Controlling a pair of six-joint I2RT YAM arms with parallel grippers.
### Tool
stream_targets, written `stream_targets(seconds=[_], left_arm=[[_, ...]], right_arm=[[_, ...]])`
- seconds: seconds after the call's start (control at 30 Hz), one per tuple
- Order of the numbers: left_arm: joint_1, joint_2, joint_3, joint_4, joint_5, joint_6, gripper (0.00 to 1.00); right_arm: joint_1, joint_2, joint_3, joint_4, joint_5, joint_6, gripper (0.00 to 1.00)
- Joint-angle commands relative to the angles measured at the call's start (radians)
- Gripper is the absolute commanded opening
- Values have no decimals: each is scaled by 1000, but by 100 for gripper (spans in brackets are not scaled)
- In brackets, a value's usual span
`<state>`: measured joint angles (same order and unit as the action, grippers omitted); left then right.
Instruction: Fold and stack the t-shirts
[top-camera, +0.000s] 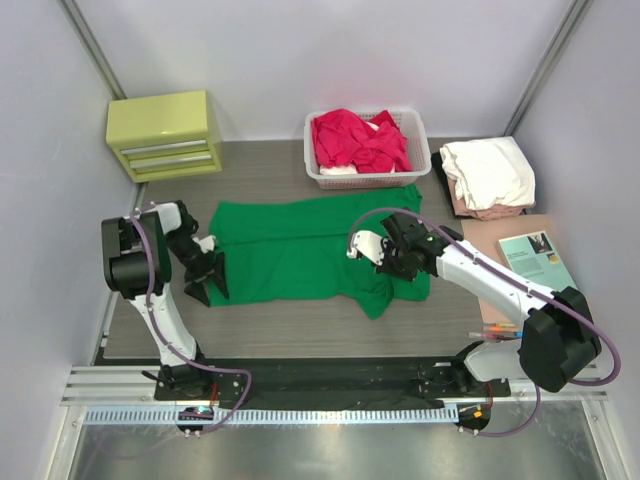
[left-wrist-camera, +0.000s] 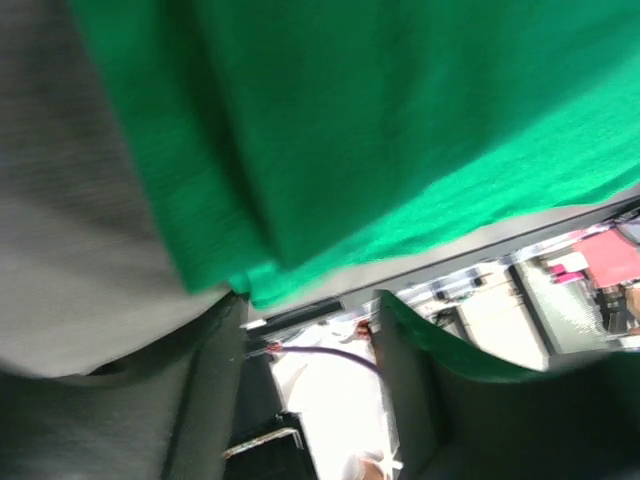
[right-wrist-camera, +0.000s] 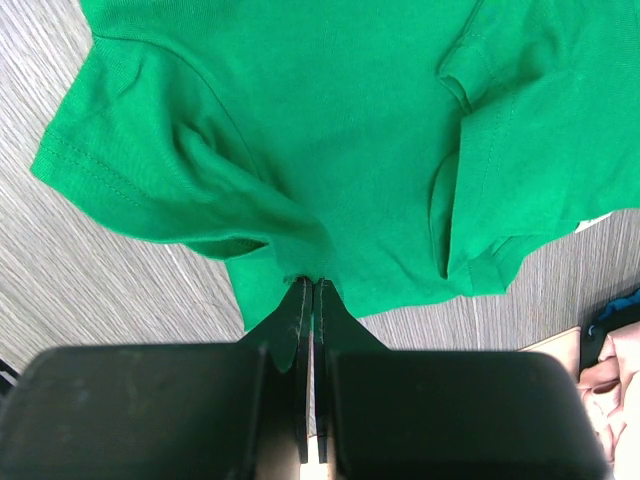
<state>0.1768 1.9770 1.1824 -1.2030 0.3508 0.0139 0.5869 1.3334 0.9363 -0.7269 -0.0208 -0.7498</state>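
The green shirt (top-camera: 290, 245) lies spread across the middle of the surface (top-camera: 280, 325), its long axis running left to right. One sleeve points toward the lower right and the other toward the basket (top-camera: 425, 160).

The left gripper (top-camera: 207, 277) sits at the shirt's left edge, low against the surface. In its wrist view its dark fingers (left-wrist-camera: 205, 400) stand apart, with a green reflection on the right-hand one.

The right gripper (right-wrist-camera: 308, 285) is at the right part of the shirt, between the sleeves. Its fingers are pressed together on a pinch of green cloth near the neck, and creases run out from the pinch.

The basket stands at upper centre, holding crumpled red shirts (top-camera: 355, 140). At upper right a folded white shirt (top-camera: 490, 170) lies on a pink shirt (top-camera: 495, 212). Just below that stack is a book (top-camera: 535, 260). A yellow-green cabinet (top-camera: 165, 133) stands at upper left.
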Motion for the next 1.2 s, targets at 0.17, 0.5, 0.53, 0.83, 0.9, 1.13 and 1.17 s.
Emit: stream_targets(seconds=[0.17,0.5,0.53,0.83,0.9,1.13,1.17], left_arm=[[-11,-26,8,49,19,20,0],[-33,-127,-26,80,72,70,0],[-55,-145,-32,86,79,80,0],[-212,-322,-64,167,50,107,0],[-218,-343,-69,181,50,112,0],[-217,-429,-72,246,-18,120,0],[-217,-440,-75,249,-36,116,0]], right_arm=[[2,9,32,26,-34,20,1],[2,-25,-1,7,-11,10,1],[2,-31,-4,3,-11,12,1],[2,-198,-14,-84,21,70,1],[2,-267,-43,-85,84,84,1],[-1,-411,-82,-83,174,156,1],[-7,-419,-80,-86,165,159,1]])
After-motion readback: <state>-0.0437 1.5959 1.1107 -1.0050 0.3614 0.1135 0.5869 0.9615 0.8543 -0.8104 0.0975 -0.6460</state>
